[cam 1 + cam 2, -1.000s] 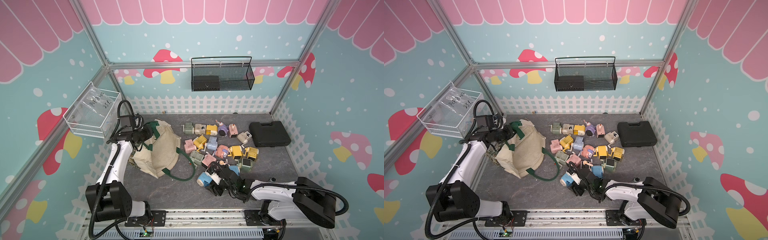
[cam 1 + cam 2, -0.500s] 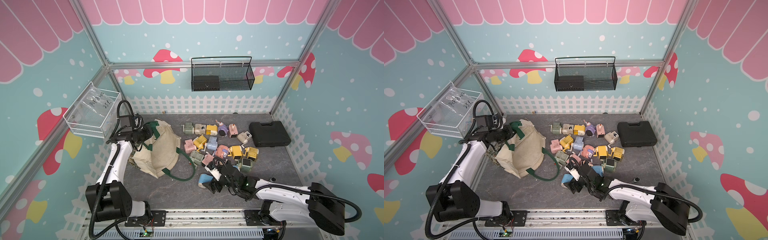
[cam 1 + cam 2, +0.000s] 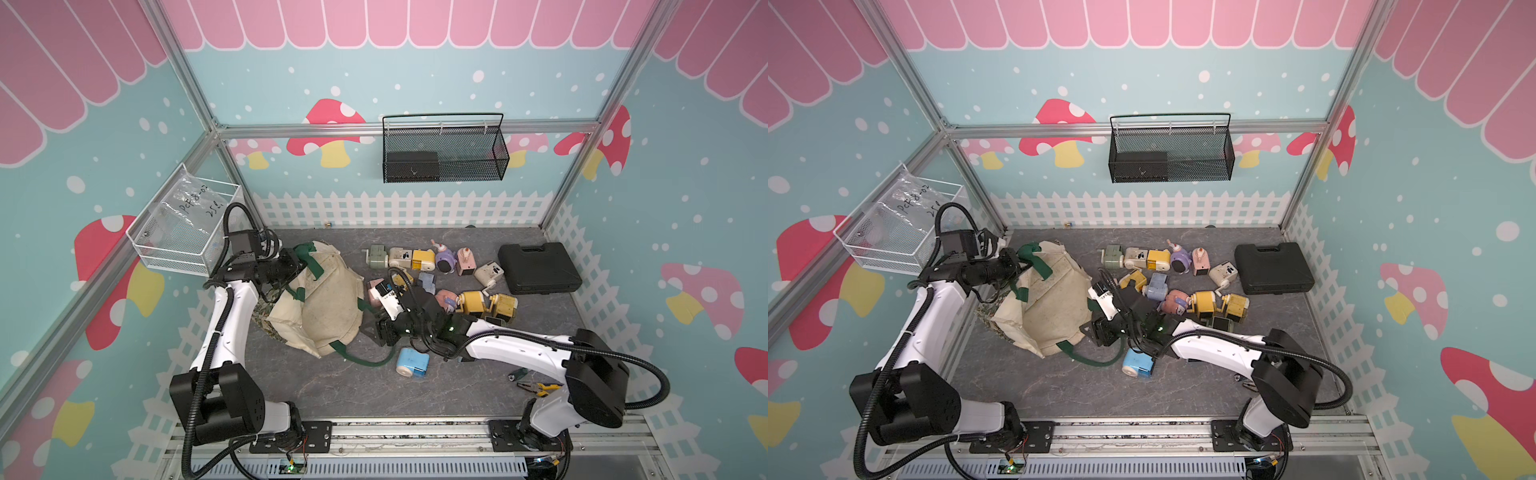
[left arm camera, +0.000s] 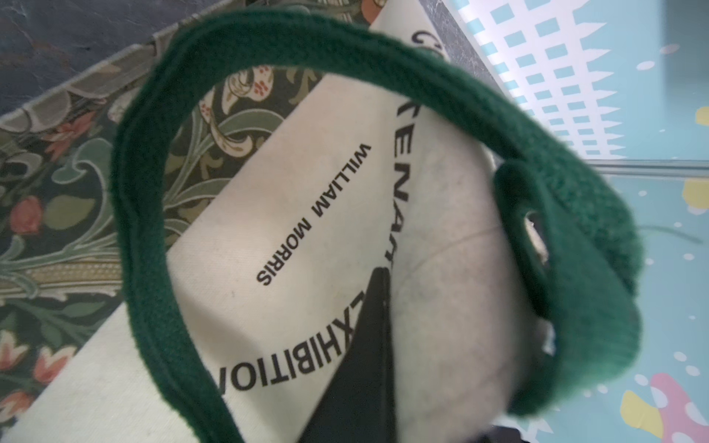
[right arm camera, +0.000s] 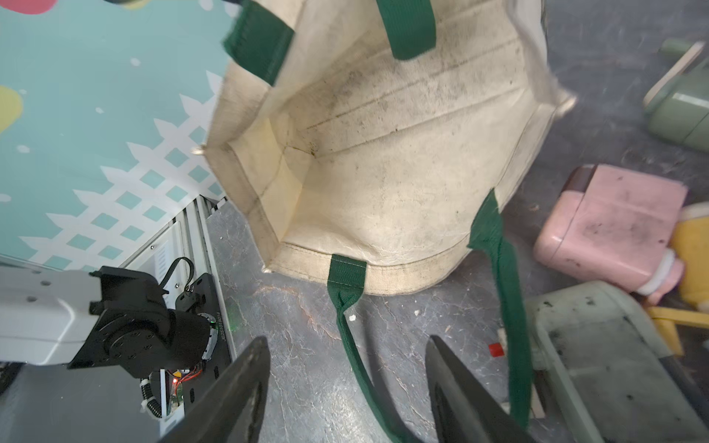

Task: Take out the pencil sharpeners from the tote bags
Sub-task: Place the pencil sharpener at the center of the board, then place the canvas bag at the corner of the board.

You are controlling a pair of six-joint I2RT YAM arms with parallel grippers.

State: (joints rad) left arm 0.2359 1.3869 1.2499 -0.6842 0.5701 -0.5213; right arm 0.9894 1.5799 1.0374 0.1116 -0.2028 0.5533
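left gripper (image 3: 296, 266) pinching tote bag (image 3: 328, 307), right gripper (image 5: 345, 341) spread, empty, at its mouth

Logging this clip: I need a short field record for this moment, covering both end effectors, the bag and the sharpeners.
left end effector: shut, green handle looped around it
right end effector: open, empty, facing the mouth of the tote bag
tote bag: lying on the table, mouth open, no sharpener visible inside
pencil sharpeners: clustered on the table beside the bag
blue sharpener: apart from the cluster, near the right end effector
other: black case beyond the cluster
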